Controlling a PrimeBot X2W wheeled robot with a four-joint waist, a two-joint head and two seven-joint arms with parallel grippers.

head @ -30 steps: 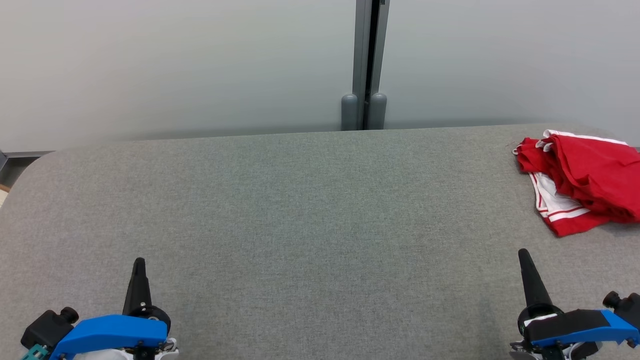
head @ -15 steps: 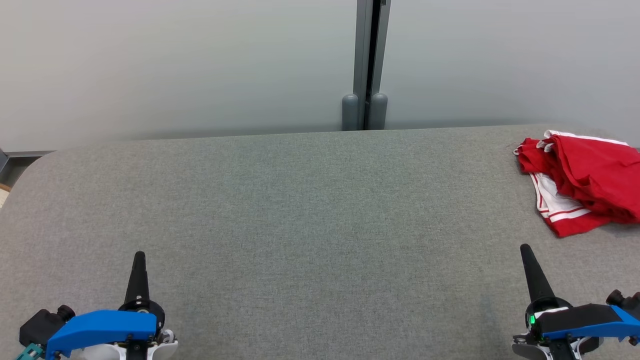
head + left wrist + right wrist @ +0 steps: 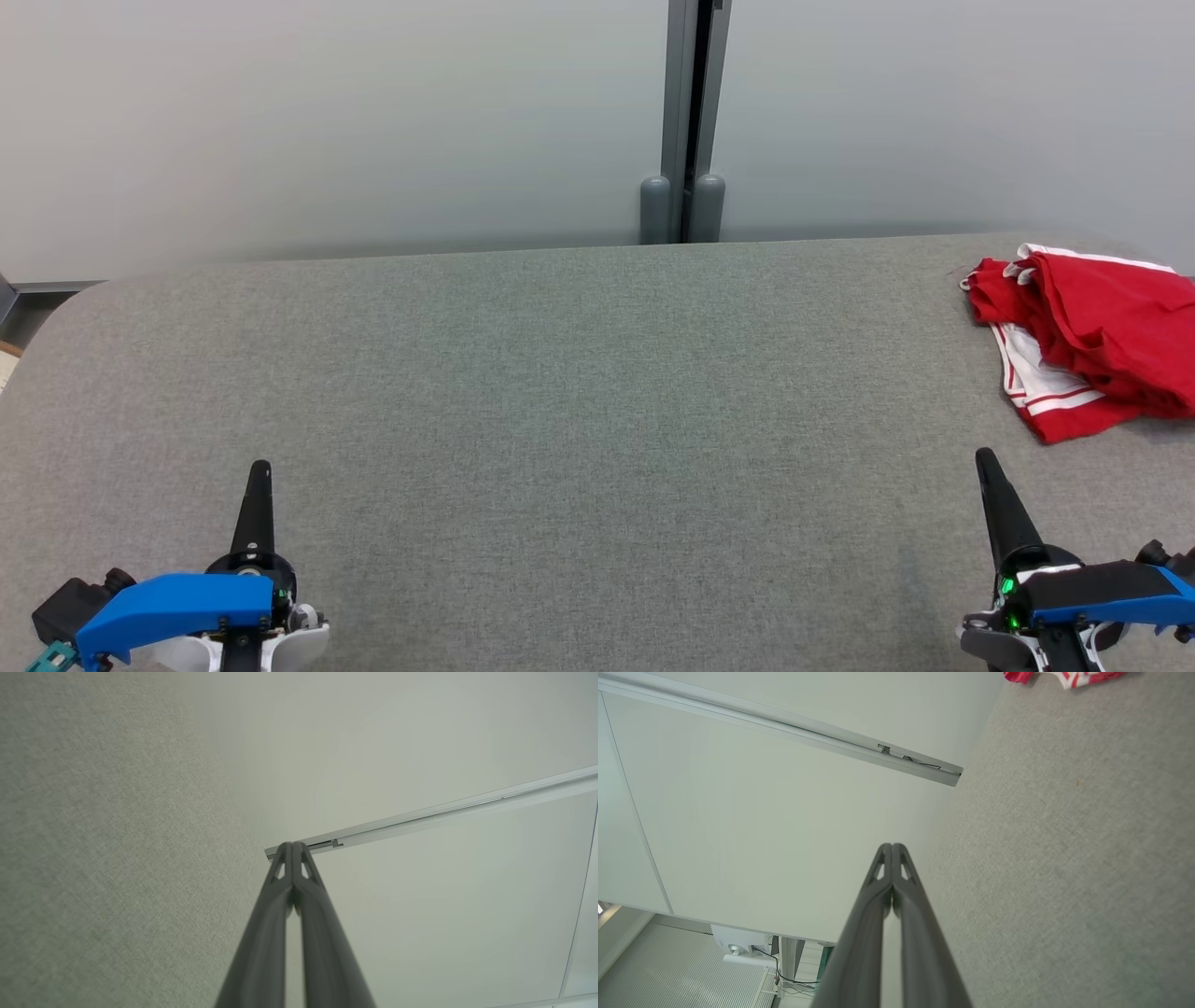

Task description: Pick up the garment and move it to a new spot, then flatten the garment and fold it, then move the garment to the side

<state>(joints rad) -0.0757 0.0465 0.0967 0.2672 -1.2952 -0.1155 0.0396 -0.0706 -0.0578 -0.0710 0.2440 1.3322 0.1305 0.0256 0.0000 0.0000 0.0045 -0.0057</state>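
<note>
- The left gripper's two long dark fingers are touching at the tips, with a gap between them nearer the base, fully closed and gripping nothing.
- The right gripper's two long dark fingers are likewise lying closed tip to tip, with nothing caught between them.
- In the head view the left gripper is sitting at 7 o'clock and pointing toward 12 o'clock. The right gripper is sitting at 5 o'clock and leaning slightly toward 11 o'clock.
- Neither fingertip is touching the surface below.
- A blue plastic wrist cover is showing behind the left fingers, and a black-and-blue wrist cover is showing behind the right ones.
- Both grippers are poised over a wide table covered in grey woven fabric, its far left corner curving round.
- The crumpled red cloth garment with white striped trim is lying on the table at 3 o'clock, running off the frame's right edge. It is well apart from the right gripper, at about 1 o'clock from its tip.
- In the right wrist view a scrap of the garment is peeking in at 1 o'clock.
- Pale grey wall panels are standing behind the table, with a dark grey vertical post dividing them at 12 o'clock.
</note>
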